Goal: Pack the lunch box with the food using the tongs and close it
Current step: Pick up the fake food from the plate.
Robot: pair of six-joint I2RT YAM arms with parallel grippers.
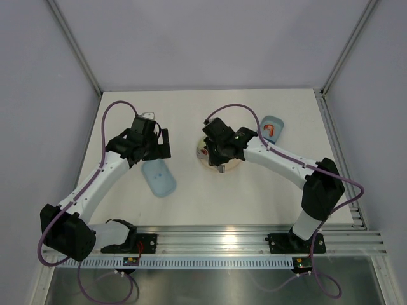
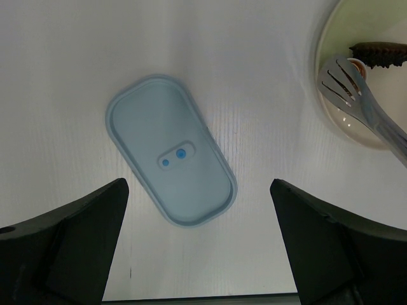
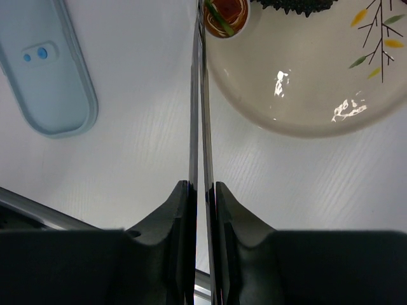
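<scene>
The left fingers [image 2: 76, 241] hang spread wide over the pale-blue lid [image 2: 168, 159], which lies flat on the tabletop [image 2: 267, 95], the right fingers [image 3: 172, 216] pinch the tongs [image 3: 199, 114], whose tips reach the plate [image 3: 305, 95] by a small round food piece [image 3: 226, 14], and the lunch box tub [image 1: 271, 129] sits farther right.

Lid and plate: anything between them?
No. Left wrist view shows bare table between the lid and the plate; the tongs are over the plate only.
</scene>
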